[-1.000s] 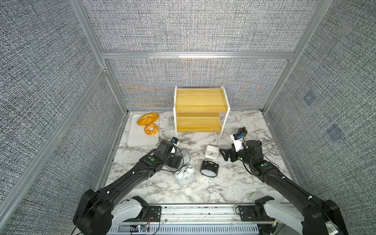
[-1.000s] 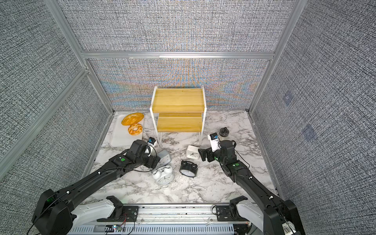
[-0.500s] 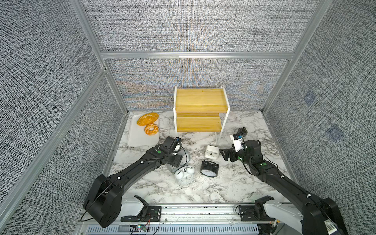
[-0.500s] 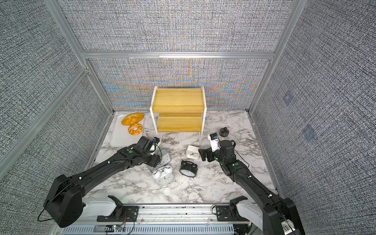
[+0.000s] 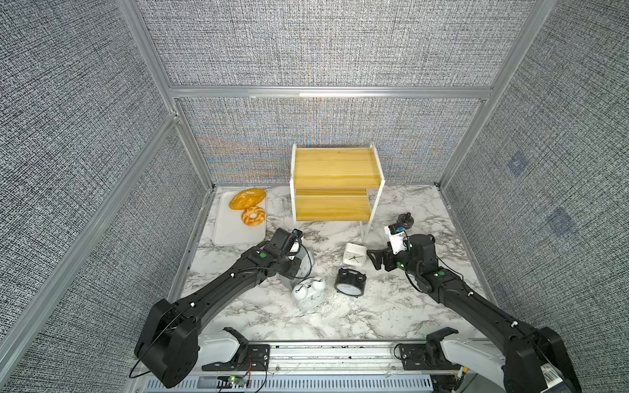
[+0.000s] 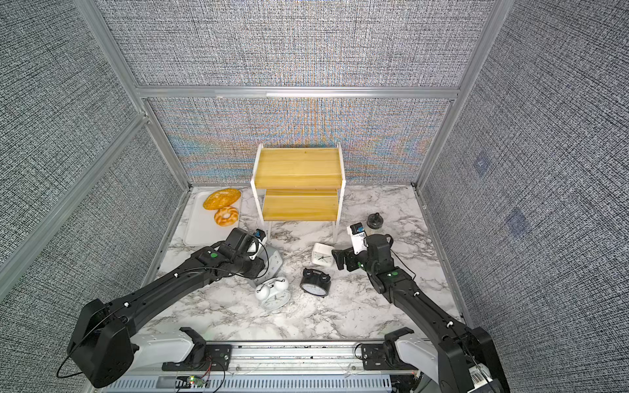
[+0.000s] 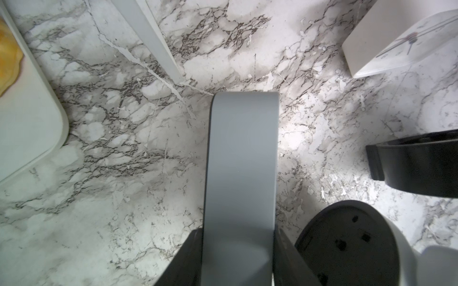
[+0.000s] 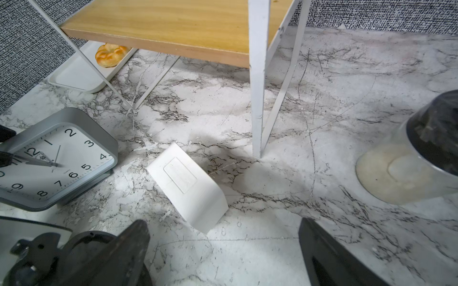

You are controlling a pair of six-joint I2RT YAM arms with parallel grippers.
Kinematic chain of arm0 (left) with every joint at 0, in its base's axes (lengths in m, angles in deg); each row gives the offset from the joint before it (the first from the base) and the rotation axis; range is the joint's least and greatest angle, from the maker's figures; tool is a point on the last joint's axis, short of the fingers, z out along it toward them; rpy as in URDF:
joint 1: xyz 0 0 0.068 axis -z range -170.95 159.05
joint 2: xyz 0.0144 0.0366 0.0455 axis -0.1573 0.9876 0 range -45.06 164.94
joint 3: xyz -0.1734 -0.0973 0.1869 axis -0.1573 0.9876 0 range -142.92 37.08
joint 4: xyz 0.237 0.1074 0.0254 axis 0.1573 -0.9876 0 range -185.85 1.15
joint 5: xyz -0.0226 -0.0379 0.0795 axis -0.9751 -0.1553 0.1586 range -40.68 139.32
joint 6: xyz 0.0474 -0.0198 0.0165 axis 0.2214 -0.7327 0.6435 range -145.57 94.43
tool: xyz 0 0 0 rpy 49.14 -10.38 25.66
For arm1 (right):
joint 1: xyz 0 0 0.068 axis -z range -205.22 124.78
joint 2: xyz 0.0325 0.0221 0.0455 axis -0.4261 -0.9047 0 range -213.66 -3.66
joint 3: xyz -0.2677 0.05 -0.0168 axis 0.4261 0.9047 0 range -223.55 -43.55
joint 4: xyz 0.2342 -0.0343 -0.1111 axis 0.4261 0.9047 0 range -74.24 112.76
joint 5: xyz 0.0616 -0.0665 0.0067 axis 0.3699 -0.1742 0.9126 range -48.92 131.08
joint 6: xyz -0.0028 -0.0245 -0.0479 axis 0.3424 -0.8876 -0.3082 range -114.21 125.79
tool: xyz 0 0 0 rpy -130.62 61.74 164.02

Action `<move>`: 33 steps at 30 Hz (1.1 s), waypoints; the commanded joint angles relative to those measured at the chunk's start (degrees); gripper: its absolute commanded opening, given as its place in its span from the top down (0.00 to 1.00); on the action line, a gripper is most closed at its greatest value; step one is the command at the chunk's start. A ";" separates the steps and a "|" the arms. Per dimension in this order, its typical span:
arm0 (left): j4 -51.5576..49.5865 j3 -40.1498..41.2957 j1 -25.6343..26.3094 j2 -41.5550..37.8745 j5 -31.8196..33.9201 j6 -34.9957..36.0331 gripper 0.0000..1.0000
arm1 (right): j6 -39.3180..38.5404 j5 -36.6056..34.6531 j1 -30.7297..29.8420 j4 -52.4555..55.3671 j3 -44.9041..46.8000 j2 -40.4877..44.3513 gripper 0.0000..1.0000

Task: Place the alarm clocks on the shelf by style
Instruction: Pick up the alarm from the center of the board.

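Presently the left gripper (image 7: 239, 240) is clasping the grey-blue clock (image 6: 274, 263), lower centre-left of the frame; the right gripper (image 8: 223, 221) is gaping wide, empty.

The bench (image 5: 391, 306) is white marble veined in grey and black, and the walls (image 5: 323, 44) show a grey-and-black woven texture. The shelf (image 5: 335, 166) has yellow wooden boards in a white frame, the tray (image 5: 235, 234) is white, and the bread (image 5: 247, 199) is golden-brown. The rectangular clock (image 8: 74, 153) is grey-blue with a white face and black numerals; the square clock (image 5: 354, 253) is white, and the two twin-bell clocks are one black (image 5: 350, 282) and one white (image 5: 309, 294).
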State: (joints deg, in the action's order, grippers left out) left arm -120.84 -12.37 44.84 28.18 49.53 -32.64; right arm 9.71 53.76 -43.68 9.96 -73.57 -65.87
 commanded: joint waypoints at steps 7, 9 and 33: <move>-0.22 -1.10 -0.03 0.03 -0.25 0.57 0.68 | -0.38 0.41 -0.42 -0.26 -0.65 -0.01 0.01; -0.58 -1.42 -0.04 0.25 -0.08 0.49 0.70 | -0.47 0.54 -0.45 -0.31 -0.81 -0.01 0.01; -18.07 -25.25 -0.10 -7.27 -6.71 19.56 0.74 | -18.66 27.24 -4.63 -1.03 -12.77 -4.24 0.01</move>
State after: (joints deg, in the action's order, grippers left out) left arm -138.02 -36.29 44.80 21.79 50.47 -19.22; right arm -4.27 74.09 -48.12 8.76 -84.96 -69.72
